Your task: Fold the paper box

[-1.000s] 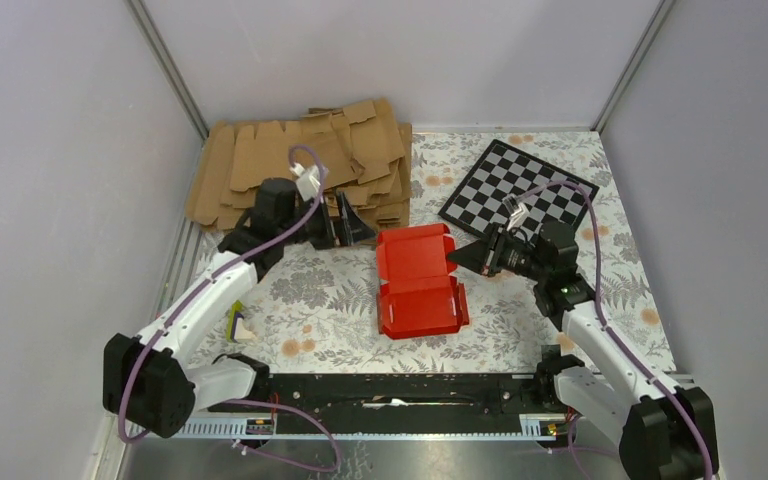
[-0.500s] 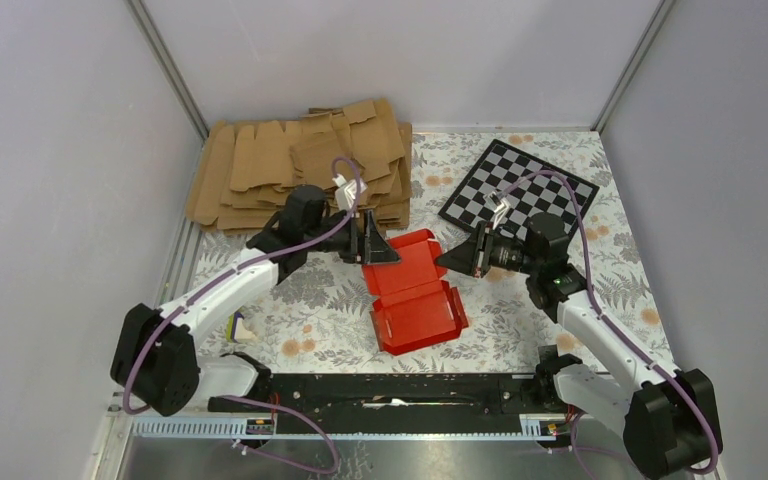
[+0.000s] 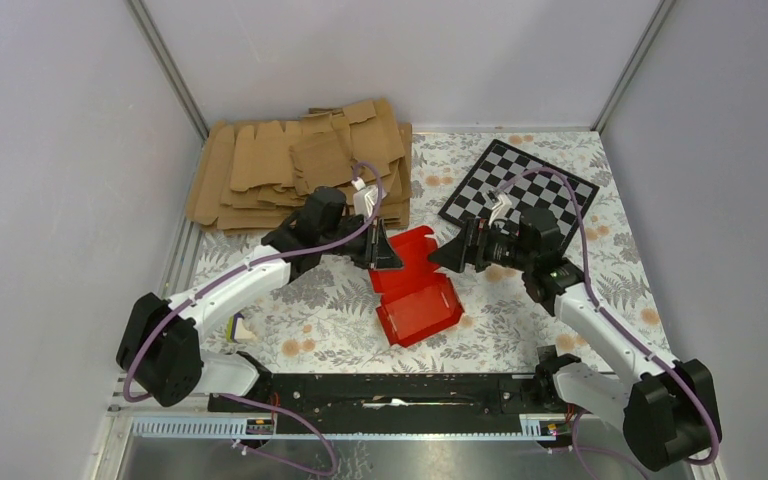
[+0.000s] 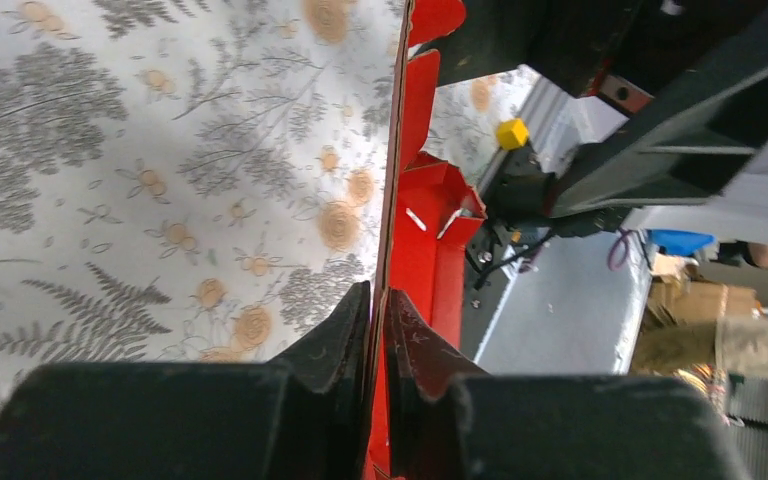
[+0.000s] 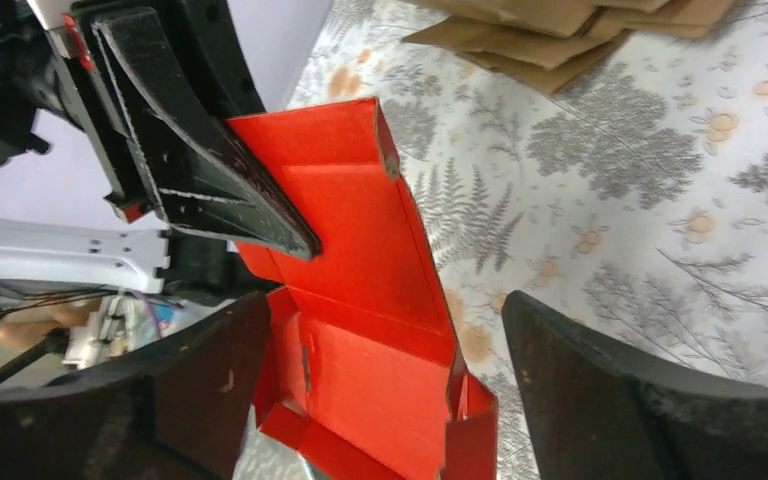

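Observation:
The red paper box (image 3: 420, 308) is held up over mid-table as a shallow tray with low folded walls, its lid panel (image 3: 418, 250) rising at the back. My left gripper (image 3: 388, 254) is shut on the lid's left edge. In the left wrist view the thin red card (image 4: 415, 110) runs edge-on between the pinched jaws of that gripper (image 4: 378, 305). My right gripper (image 3: 443, 256) stands open just right of the lid and holds nothing. In the right wrist view its wide-apart fingers (image 5: 210, 385) frame the box (image 5: 370, 370), with the left gripper's fingers (image 5: 210, 190) on the lid.
A stack of brown cardboard blanks (image 3: 295, 165) lies at the back left. A black-and-white checkered board (image 3: 518, 188) is at the back right. A small yellow-white object (image 3: 239, 325) sits by the left arm. Grey walls enclose the floral-cloth table (image 3: 310, 290).
The left gripper moved right to the box and shut on its lid edge. The right gripper, shut on the lid's right edge before, has opened. The box has turned and shifted slightly left.

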